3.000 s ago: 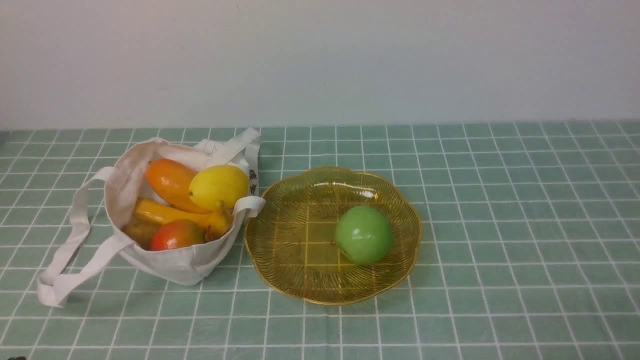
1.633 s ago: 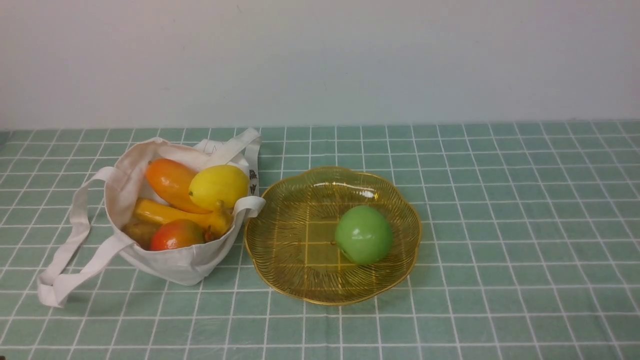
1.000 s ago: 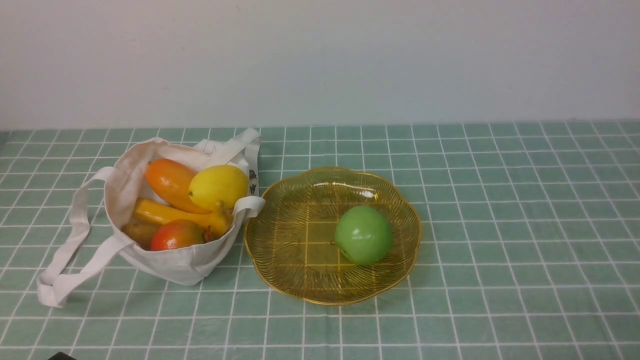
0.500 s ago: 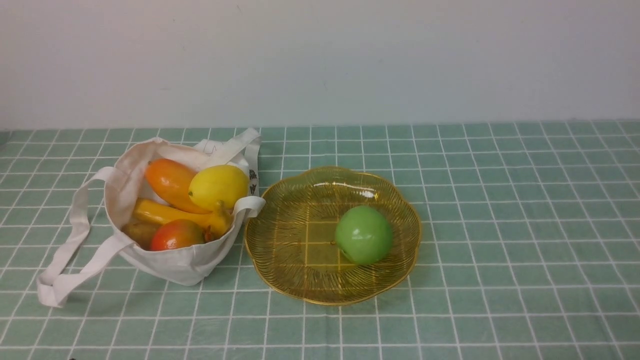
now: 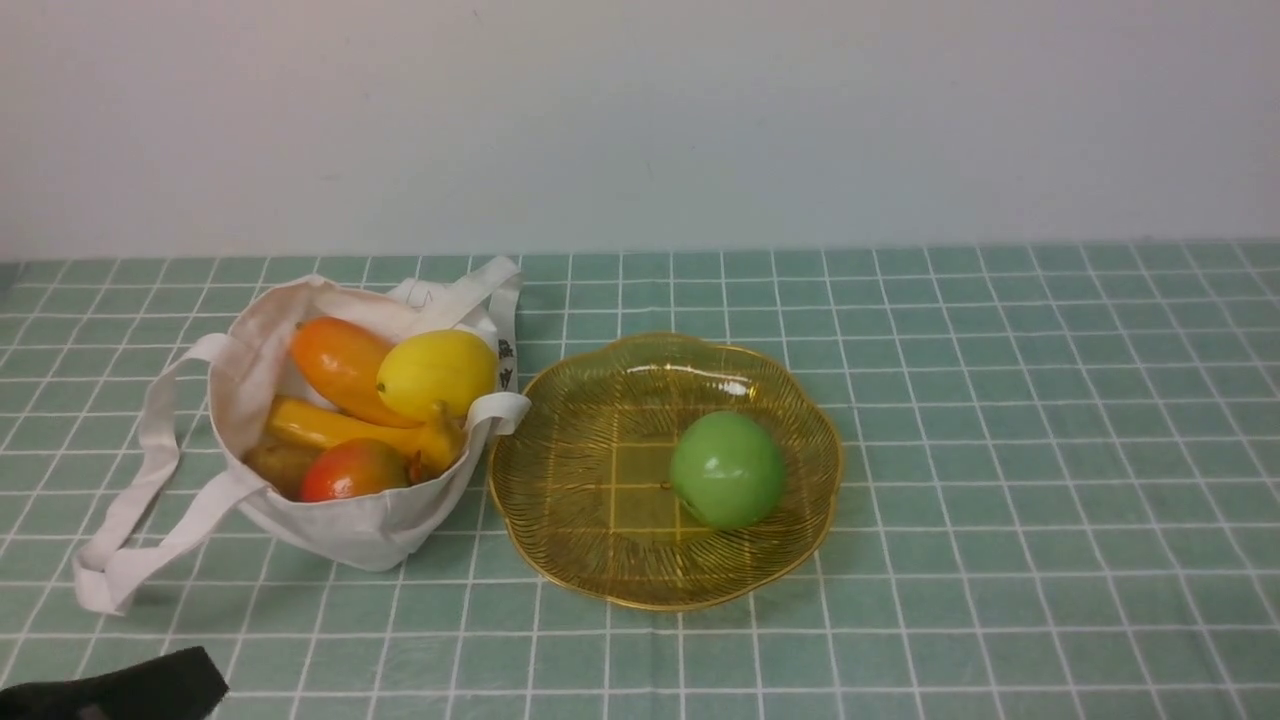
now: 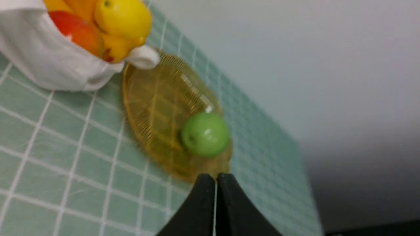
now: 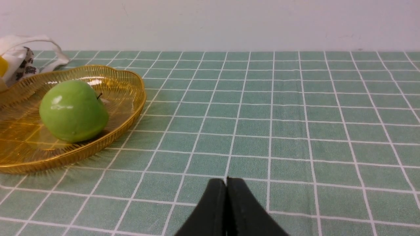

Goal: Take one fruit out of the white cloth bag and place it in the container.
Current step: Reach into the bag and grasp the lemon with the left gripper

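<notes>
The yellow lemon, the fruit (image 5: 437, 373) (image 6: 123, 18), lies on top of the other fruit in the white cloth bag (image 5: 340, 515) (image 6: 49, 62) at the left. Right beside the bag stands the amber ribbed container (image 5: 590, 480) (image 6: 154, 108) (image 7: 129, 98), holding a green apple (image 5: 727, 469) (image 6: 205, 134) (image 7: 73, 110). My left gripper (image 6: 215, 178) is shut and empty, well short of the bag; a dark part of it (image 5: 120, 690) shows at the bottom left corner of the front view. My right gripper (image 7: 226, 182) is shut and empty, low over the cloth to the right of the container.
In the bag lie an orange mango-like fruit (image 5: 340, 368), a yellow banana-like fruit (image 5: 350, 428), a red-orange fruit (image 5: 352, 470) and a brownish one (image 5: 280, 465). The bag's strap handles (image 5: 125, 530) trail left. A green checked cloth (image 5: 1000, 450) covers the table; a pale wall stands behind.
A dark part of my left arm has come into the bottom left corner of the front view. Bag, fruit, container and apple have not moved.
</notes>
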